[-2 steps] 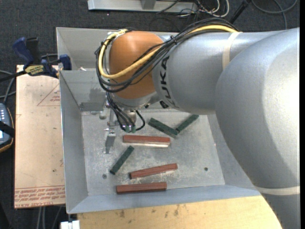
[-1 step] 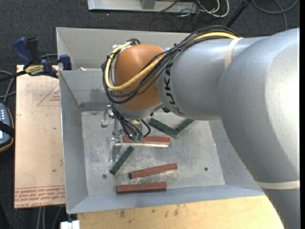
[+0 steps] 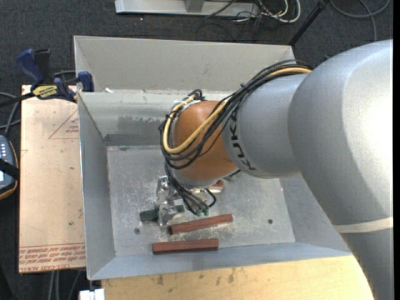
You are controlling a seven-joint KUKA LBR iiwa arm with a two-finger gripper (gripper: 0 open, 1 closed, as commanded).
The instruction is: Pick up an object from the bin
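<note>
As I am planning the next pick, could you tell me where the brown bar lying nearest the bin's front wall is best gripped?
Probably at mid-length, from straight above, with the claw closing across its narrow width: the brown bar lies flat, by itself, roughly along the front wall.

Bin: grey sheet metal, matt, floor scuffed and scratched pale. Upper red-brown bar and lower red-brown bar: matt, wood-like. My wrist cover is smooth orange with slight sheen; my arm casing smooth satin grey.
</note>
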